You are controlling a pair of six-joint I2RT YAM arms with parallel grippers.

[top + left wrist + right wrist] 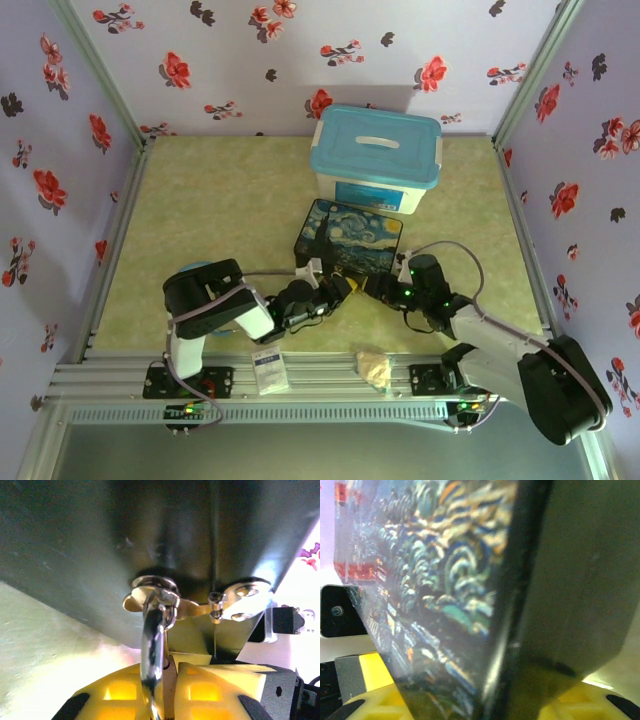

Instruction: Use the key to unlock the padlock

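Observation:
The padlock's silver shackle (pixel 151 645) rises from between my left gripper's (pixel 172 672) yellow fingers and passes through the brass clasp (pixel 197 607) on the dark painted tin's (pixel 348 238) near side. The left jaws are shut on the padlock, and its body is mostly hidden between them. In the top view the left gripper (pixel 338 288) and right gripper (pixel 384 286) meet at the tin's near edge. My right gripper (pixel 480 707) stands open, its yellow fingers (pixel 367 700) spread either side of the tin's corner (pixel 470 605). The key is hidden.
A white box with a blue lid (pixel 377 155) stands just behind the tin. A small white packet (pixel 268 370) and a crumpled beige lump (pixel 374 367) lie on the metal rail at the near edge. Floral walls close in the left, right and back.

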